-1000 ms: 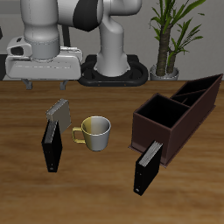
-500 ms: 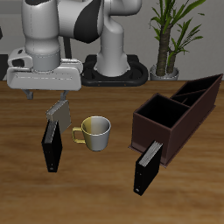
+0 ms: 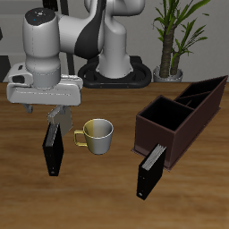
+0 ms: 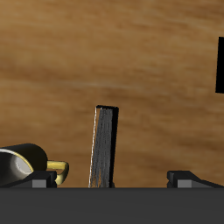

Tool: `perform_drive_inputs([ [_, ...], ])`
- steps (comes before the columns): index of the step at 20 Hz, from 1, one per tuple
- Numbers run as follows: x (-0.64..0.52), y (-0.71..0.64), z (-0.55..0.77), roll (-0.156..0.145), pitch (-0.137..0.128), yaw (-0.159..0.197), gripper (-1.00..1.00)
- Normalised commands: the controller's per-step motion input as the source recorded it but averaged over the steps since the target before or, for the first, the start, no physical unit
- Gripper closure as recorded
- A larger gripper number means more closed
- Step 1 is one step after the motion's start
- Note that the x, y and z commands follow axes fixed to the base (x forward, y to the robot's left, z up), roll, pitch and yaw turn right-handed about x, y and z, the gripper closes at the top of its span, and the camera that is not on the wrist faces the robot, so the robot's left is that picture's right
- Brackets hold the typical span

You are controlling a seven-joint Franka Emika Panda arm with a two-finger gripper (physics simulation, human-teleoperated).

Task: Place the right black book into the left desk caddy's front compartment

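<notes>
Wooden table [image 3: 107, 183]; arm bent low, gripper [image 3: 47, 109] (jaws apart) above right black book [image 3: 54, 148].

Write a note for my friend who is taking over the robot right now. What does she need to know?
Gripper: open and holding nothing. Its fingers are spread wide on either side of the top of the right black book.
Things: that thin black book stands upright on the wooden table, beside the silver mug with the yellow handle. The left desk caddy, a long dark maroon-brown box, sits across the table. Its front compartment looks empty. A second black book stands before the caddy.
Done: gripper lined up over the book.
Left: lower, close, lift, carry to the front compartment, release.
</notes>
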Motion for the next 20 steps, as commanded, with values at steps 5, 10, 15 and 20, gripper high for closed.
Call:
perform_drive_inputs([
  [5, 0.0, 0.03, -0.16, 0.004, 0.02, -0.017, -1.0],
  [10, -0.01, 0.03, -0.14, 0.009, 0.006, -0.025, -1.0],
  [15, 0.0, -0.07, -0.18, -0.01, 0.018, -0.007, -1.0],
  [20, -0.01, -0.02, -0.18, -0.013, 0.021, -0.016, -1.0],
])
